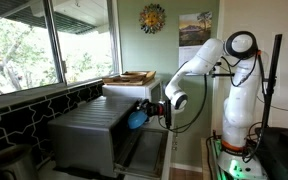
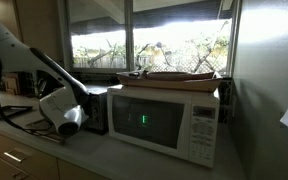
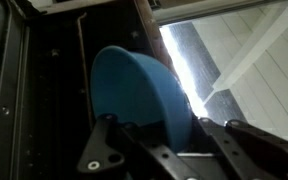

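My gripper [image 3: 152, 126] is shut on the rim of a blue bowl [image 3: 134, 85], one finger on each side of its wall. In the wrist view the bowl sits in front of the dark inside of a toaster oven [image 3: 44, 80] with a wire rack. In an exterior view the gripper [image 1: 146, 110] holds the bowl [image 1: 135, 120] at the oven's open front, above the lowered door [image 1: 134, 150]. In an exterior view the white wrist [image 2: 62, 108] is at the dark oven [image 2: 96, 108]; the bowl is hidden there.
A white microwave [image 2: 169, 122] stands next to the oven with a shallow wooden tray [image 2: 174, 76] on top, also in an exterior view [image 1: 130, 77]. Windows run along the counter. Cables and the arm's base [image 1: 234, 140] are by the wall.
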Controlling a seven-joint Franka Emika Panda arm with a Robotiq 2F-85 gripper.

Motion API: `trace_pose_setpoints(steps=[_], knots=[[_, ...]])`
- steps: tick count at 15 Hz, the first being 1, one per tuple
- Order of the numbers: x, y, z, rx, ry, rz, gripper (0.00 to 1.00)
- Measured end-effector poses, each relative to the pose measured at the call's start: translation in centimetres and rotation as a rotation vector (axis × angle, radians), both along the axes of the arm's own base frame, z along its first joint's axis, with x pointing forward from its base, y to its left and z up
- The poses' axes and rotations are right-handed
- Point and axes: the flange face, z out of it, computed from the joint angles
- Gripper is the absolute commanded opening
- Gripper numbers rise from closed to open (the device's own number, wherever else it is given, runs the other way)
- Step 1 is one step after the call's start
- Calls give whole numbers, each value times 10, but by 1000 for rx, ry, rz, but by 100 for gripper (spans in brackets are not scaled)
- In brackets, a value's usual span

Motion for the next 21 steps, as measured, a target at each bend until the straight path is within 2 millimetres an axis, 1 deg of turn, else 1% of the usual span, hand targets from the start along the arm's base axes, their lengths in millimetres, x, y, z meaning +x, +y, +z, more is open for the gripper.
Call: trace_pose_setpoints(steps=[3,6,10,11,12,13,14,16,19,21], knots=[[5,0,-2,47,-31,-54,2],[6,2,-8,80,-49,-62,0],[6,4,-13,72,-69,-68,2],[6,4,-14,68,-72,-70,14],[6,5,-15,65,-71,-71,28],[7,6,-18,61,-65,-73,33],[7,6,-20,54,-56,-74,41],[7,7,-23,42,-40,-81,55],[8,8,-28,9,-10,-95,78],[8,10,-30,-11,16,-96,92]])
